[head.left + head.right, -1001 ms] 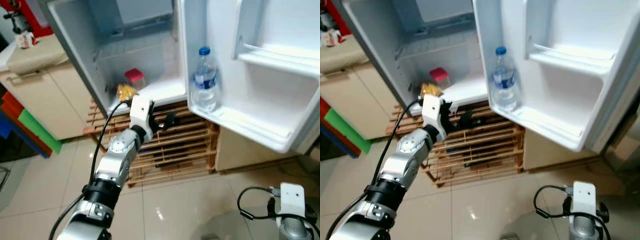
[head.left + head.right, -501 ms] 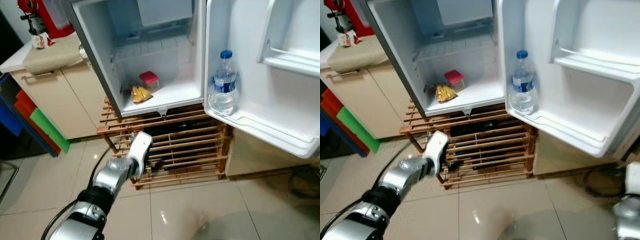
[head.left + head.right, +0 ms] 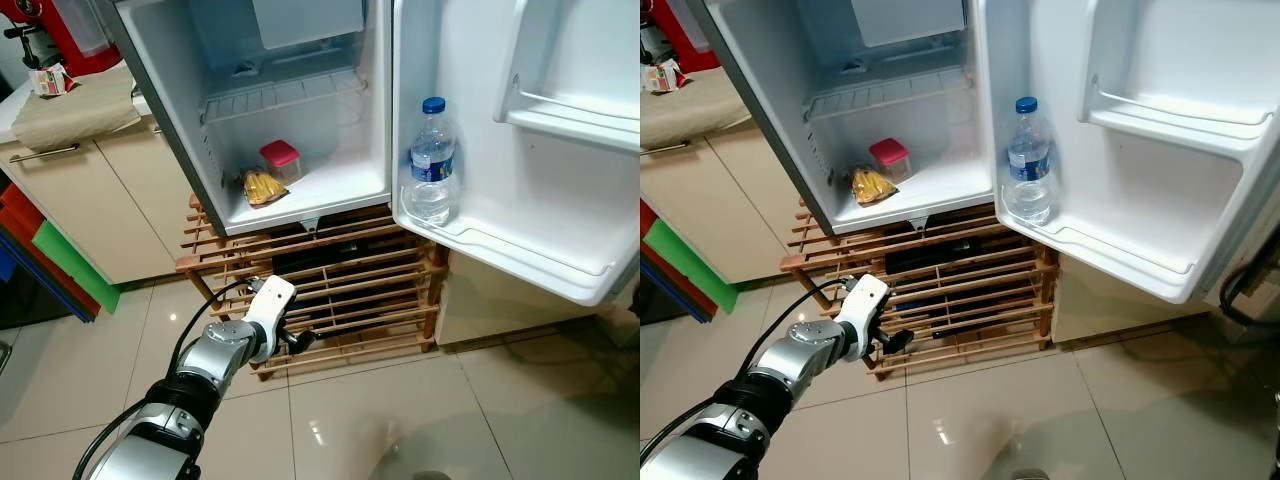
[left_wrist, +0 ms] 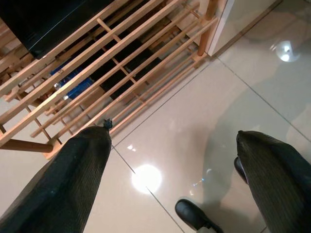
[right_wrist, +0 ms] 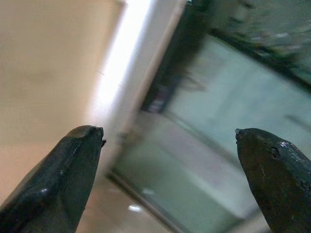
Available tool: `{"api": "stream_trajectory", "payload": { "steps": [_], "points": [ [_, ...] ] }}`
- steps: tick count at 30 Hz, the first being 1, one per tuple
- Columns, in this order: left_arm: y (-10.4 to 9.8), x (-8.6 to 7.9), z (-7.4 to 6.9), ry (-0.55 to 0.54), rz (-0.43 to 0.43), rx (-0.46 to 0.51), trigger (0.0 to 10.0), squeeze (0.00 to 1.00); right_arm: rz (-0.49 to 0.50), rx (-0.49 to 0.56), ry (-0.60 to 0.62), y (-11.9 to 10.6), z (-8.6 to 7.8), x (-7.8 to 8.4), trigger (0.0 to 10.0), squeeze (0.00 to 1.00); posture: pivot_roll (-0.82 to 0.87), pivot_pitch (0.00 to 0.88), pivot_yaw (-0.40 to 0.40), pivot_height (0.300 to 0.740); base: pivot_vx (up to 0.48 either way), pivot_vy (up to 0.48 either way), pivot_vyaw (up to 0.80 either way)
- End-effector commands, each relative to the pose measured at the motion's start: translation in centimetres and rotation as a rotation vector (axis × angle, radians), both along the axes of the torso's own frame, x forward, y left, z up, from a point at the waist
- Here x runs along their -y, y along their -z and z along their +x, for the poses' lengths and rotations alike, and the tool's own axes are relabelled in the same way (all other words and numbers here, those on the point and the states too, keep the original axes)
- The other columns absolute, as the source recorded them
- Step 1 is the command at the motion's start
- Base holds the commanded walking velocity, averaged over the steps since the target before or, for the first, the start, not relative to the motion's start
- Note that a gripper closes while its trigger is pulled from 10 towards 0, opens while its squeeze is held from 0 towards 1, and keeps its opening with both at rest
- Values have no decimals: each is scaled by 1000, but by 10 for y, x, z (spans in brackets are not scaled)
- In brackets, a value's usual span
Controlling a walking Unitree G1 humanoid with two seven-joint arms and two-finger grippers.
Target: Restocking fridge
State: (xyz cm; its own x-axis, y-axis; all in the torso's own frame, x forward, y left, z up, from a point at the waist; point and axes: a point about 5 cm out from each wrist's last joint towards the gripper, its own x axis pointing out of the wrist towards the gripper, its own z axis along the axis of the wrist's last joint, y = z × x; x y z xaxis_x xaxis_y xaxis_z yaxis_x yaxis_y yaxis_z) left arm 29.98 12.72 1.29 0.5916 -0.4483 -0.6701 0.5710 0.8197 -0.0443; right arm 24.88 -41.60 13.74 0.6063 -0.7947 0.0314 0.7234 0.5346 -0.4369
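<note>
Lowered since a second ago, left gripper (image 3: 290, 340) hangs spread and empty by the rack (image 3: 340, 290); swinging up, it could snag a slat.

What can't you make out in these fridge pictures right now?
- Yellow packet: too small in the eye views to identify.
- Water bottle: label unreadable.
- Things under the wooden rack: hidden by slats, dark.
- Right wrist view: background blurred beyond the right gripper.

The silver left arm reaches forward and low, its black two-fingered left pincer (image 4: 170, 184) spread apart and empty; the right pincer (image 5: 170, 179) is likewise spread.
</note>
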Motion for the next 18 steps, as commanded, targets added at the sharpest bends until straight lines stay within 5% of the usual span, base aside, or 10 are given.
{"api": "stream_trajectory", "payload": {
  "steps": [1, 6, 8, 14, 18],
  "points": [
    [2, -10, -1, -10, 32, 1, 10000, 0, 13, 65, -94, -4, 13, -16, 10000, 0, -189, 0, 141, 740, 0, 0, 0],
    [6, -15, -4, -1, 68, -2, 10000, 0, 95, 161, -260, -10, 23, -45, 10000, 0, -178, 0, 130, 740, 0, 0, 0],
    [18, -28, -14, 8, 149, -44, 10000, 0, 173, 165, -389, -3, 24, -66, 10000, 0, -190, 0, 136, 740, 0, 0, 0],
    [30, -40, -23, 7, 220, -87, 10000, 0, 302, 183, -496, 3, 22, -86, 10000, 0, -197, 0, 137, 740, 0, 0, 0],
    [32, -42, -25, 13, 237, -88, 10000, 0, 578, 59, -888, 16, 11, -139, 10000, 0, -197, 0, 133, 740, 0, 0, 0]
  ]
}}
